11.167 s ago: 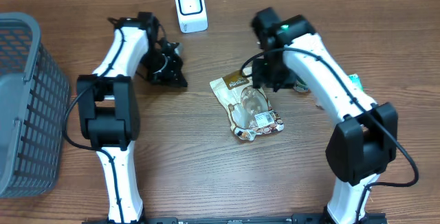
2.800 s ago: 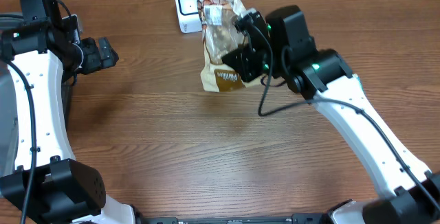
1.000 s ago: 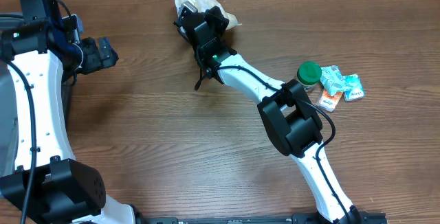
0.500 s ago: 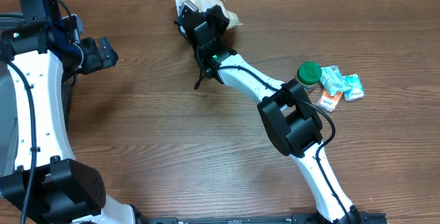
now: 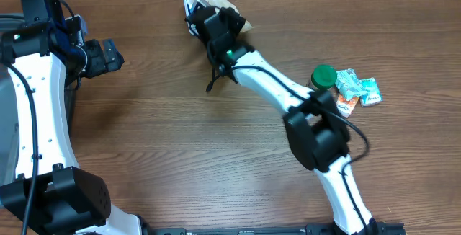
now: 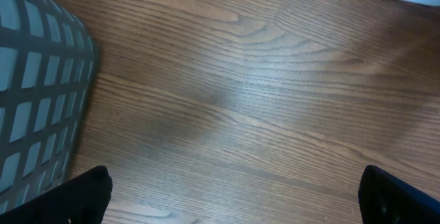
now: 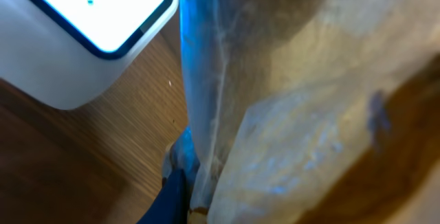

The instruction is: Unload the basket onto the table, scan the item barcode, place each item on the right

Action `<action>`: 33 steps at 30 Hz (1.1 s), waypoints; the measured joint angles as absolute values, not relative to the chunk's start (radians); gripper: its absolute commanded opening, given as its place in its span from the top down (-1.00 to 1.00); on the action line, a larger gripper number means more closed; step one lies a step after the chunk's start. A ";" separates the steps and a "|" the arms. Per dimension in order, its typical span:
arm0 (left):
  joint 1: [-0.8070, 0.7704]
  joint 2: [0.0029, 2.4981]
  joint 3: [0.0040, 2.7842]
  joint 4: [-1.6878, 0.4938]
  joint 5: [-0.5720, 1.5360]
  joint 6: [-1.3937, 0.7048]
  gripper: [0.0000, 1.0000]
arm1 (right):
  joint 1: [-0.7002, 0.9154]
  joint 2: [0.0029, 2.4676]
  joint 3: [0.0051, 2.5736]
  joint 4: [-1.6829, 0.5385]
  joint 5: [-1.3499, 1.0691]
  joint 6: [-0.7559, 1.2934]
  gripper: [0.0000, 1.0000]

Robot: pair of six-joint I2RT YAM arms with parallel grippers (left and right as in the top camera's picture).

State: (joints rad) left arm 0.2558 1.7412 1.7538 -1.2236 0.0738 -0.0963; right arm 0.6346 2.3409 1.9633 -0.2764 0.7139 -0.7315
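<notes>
Pouch [image 7: 289,114], pinched in the right gripper [image 5: 214,22] just beside the scanner [image 7: 82,66], probably needed its barcode turned squarely to face it, while the left gripper [image 5: 108,53] gaped empty, well apart from the scanner.

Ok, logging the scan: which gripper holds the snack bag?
The right gripper, shut on the bag beside the white scanner; the left gripper hangs open and empty by the basket.

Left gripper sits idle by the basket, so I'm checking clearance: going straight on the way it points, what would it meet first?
Probably the bare wooden table: the left gripper, jaws open, looks down at open wood, with the basket off to one side. Depth is unclear.
</notes>
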 measured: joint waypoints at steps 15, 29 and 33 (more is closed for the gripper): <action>0.256 1.741 1.754 -1.224 0.074 -0.096 -0.99 | 0.529 1.840 1.975 -1.065 0.100 -0.072 0.92; 0.256 1.741 1.754 -1.224 0.073 -0.096 -0.99 | 0.199 1.837 1.696 -1.364 -0.160 -0.024 0.81; 0.256 1.741 1.754 -1.224 0.073 -0.096 -0.99 | 0.184 1.841 1.607 -1.324 -0.179 -0.083 0.76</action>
